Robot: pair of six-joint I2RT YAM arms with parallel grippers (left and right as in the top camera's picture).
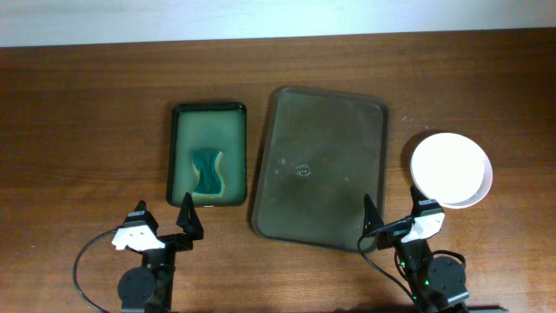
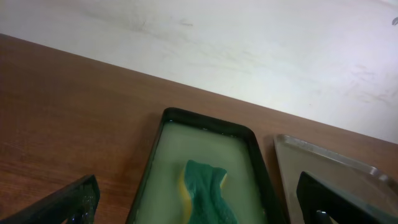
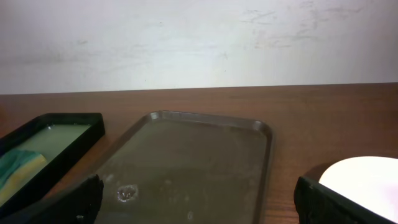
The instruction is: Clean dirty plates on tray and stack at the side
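Note:
The grey tray (image 1: 320, 165) lies in the middle of the table with only a small wet smear on it; it also shows in the right wrist view (image 3: 186, 168) and the left wrist view (image 2: 336, 168). White plates (image 1: 450, 169) sit stacked on the table to its right, with an edge in the right wrist view (image 3: 367, 180). A green-and-yellow sponge (image 1: 208, 171) lies in a black basin of soapy water (image 1: 208, 110), also in the left wrist view (image 2: 206, 194). My left gripper (image 1: 165, 219) is open and empty below the basin. My right gripper (image 1: 395, 213) is open and empty at the tray's near right corner.
The black basin (image 2: 211, 124) stands just left of the tray, a narrow gap between them. A white wall runs along the table's far edge. Cables loop beside both arm bases at the near edge.

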